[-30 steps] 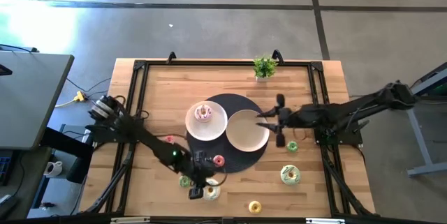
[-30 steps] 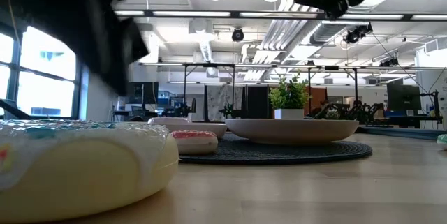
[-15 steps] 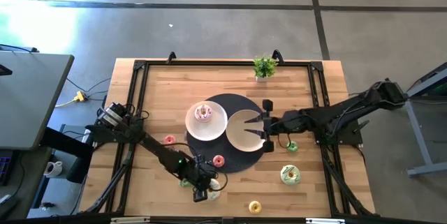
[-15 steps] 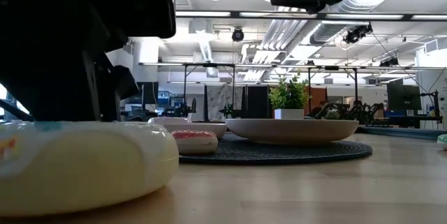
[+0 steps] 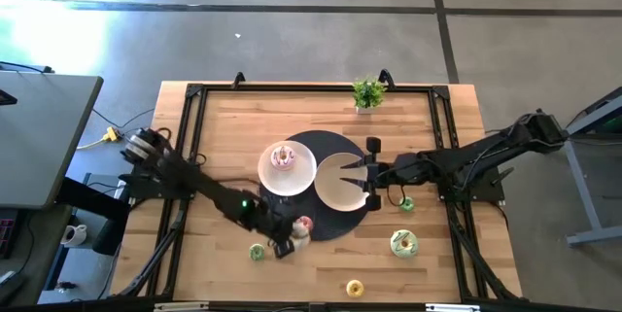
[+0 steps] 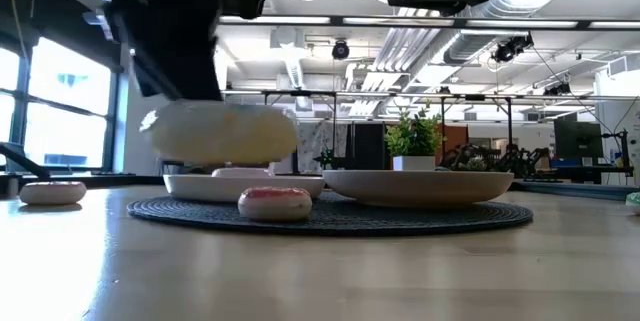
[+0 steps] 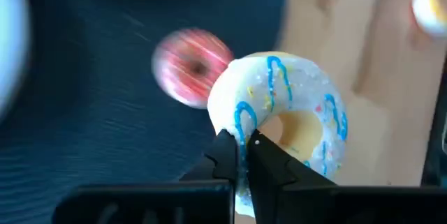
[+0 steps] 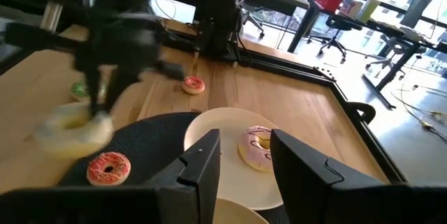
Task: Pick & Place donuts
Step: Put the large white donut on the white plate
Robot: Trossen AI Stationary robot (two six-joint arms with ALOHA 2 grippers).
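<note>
A white donut (image 7: 279, 116) is clamped in the left gripper (image 7: 241, 155), lifted over the mat (image 5: 330, 225); a plate (image 5: 282, 178) drop is called for. The right gripper (image 5: 367, 174) is held apart.

**Wood, woven mat, glazed toys**

The table (image 5: 224, 118) is pale planked wood with a low sheen, framed in black metal rails. The round mat (image 6: 420, 216) looks dark, woven and matt. The plates (image 8: 227, 130) are smooth, faintly glossy white. The cream donut (image 7: 293, 105) has shiny plastic-looking icing with blue drizzle; the gripper fingers (image 7: 227, 155) are matt black
</note>
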